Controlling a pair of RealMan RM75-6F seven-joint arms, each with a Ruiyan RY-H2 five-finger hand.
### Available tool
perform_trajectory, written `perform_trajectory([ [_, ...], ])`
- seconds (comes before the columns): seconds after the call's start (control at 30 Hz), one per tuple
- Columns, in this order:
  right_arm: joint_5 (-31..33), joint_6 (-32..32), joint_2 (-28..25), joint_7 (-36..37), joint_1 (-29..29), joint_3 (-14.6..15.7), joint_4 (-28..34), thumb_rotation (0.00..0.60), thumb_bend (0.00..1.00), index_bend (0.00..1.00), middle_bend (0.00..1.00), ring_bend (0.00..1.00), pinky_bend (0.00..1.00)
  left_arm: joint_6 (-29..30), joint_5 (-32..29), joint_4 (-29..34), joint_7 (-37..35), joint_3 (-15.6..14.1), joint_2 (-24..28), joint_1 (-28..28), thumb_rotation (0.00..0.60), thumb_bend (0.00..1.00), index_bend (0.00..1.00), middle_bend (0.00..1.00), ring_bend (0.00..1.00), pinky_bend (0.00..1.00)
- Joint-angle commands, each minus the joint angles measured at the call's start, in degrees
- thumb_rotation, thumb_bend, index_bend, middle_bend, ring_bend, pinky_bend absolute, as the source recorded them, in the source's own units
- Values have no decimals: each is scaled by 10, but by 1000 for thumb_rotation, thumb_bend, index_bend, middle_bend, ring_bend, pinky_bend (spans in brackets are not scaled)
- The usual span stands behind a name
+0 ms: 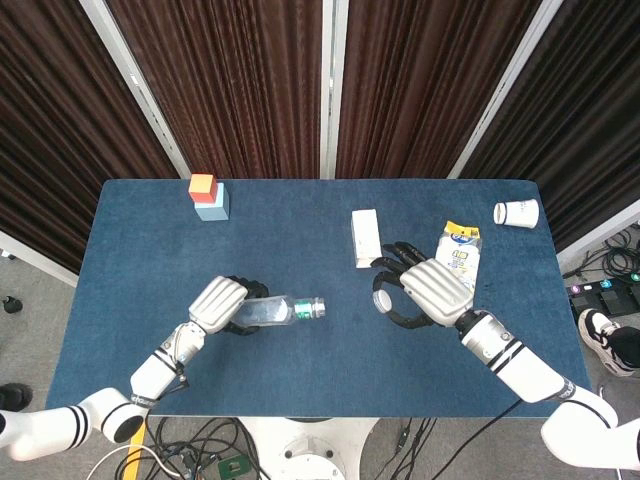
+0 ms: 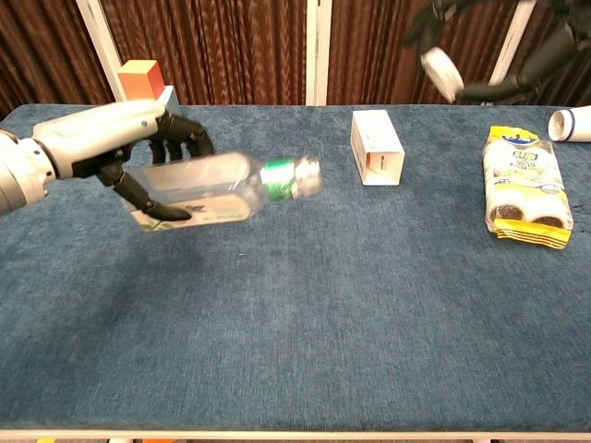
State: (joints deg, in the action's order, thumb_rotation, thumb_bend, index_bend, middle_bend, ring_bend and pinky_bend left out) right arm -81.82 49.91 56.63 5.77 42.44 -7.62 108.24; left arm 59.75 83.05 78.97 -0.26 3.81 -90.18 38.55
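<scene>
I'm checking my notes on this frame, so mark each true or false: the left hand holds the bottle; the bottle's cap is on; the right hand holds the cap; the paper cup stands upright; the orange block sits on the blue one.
1. The left hand holds the bottle. True.
2. The bottle's cap is on. False: the neck is bare.
3. The right hand holds the cap. True.
4. The paper cup stands upright. False: it lies on its side.
5. The orange block sits on the blue block. True.
</scene>
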Motion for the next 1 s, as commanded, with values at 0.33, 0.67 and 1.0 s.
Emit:
perform_trajectory([
  [0.33,46,-80,51,-79,24,35,-47,600,360,510,179,0,0,-70,-145,-3,176,3,-10,-6,600,249,167,230,136,298],
  [0.67,52,-94,180,-167,48,50,-158,600,362,492,174,0,0,4,-116,94,156,8,63,-42,600,228,101,151,72,226],
  [1.0,58,-91,266,-207,46,67,-252,600,362,239,103,0,0,90,-85,147,106,7,138,-100,600,221,100,151,72,225],
])
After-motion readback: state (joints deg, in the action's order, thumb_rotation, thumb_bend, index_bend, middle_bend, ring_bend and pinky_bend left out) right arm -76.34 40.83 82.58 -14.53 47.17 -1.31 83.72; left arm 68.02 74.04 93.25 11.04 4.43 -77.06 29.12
